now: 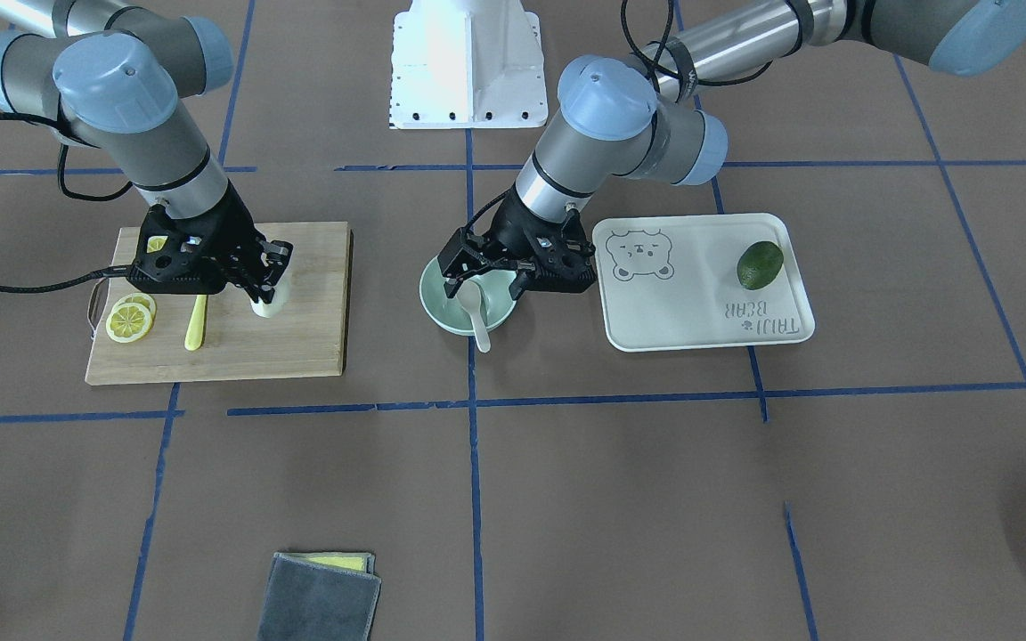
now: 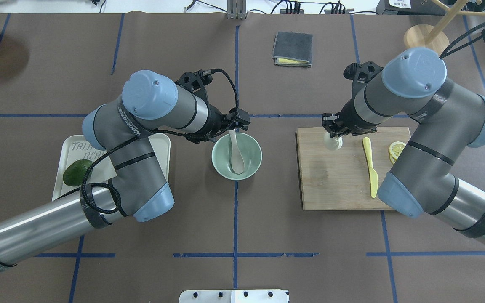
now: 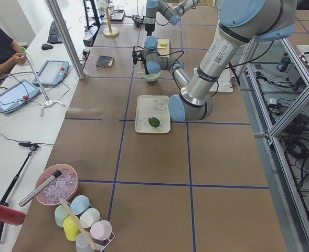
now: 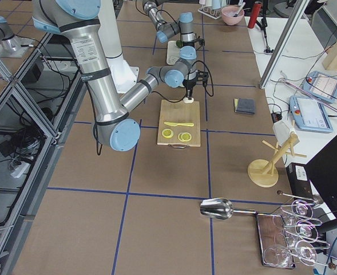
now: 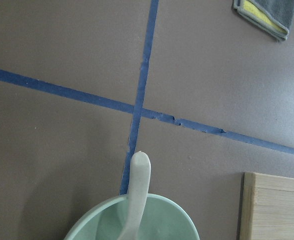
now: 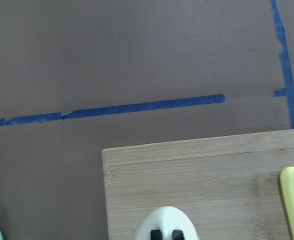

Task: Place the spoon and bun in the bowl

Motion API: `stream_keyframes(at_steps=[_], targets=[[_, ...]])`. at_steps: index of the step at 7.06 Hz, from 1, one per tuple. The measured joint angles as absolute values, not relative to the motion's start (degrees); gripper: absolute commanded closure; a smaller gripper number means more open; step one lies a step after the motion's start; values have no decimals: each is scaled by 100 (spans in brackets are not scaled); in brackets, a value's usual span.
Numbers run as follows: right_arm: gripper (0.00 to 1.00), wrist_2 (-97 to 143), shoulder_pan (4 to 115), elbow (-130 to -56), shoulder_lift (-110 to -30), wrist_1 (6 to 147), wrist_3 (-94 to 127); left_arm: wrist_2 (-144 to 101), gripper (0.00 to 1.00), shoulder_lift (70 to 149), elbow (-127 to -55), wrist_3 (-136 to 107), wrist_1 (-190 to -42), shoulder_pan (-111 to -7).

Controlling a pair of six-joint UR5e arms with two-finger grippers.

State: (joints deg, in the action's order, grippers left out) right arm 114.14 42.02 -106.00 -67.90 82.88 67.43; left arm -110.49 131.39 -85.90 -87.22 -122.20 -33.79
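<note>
**Pinching the bun, done with the spoon**

Clenched with the right gripper [image 1: 269, 283] on the bun [image 1: 269, 308], left of frame above the cutting board [image 1: 299, 347]. Soft, light, easily dented: best pinched gently across the sides, low down. Released at the left gripper [image 1: 484, 283], spread over the spoon [image 1: 479, 320] lying in the bowl [image 1: 435, 307], centre frame.

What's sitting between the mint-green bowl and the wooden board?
Nothing. In the overhead view, only bare brown table covering lies between the round mint-green bowl and the bamboo cutting board.
</note>
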Motion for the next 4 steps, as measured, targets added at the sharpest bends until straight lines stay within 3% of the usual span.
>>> stream_keyframes(at_steps=[4], targets=[[100,11359,3849,-10542,-6090,8284,6870,-11636,0,12435,-9609,-7456,-11009,-4180]])
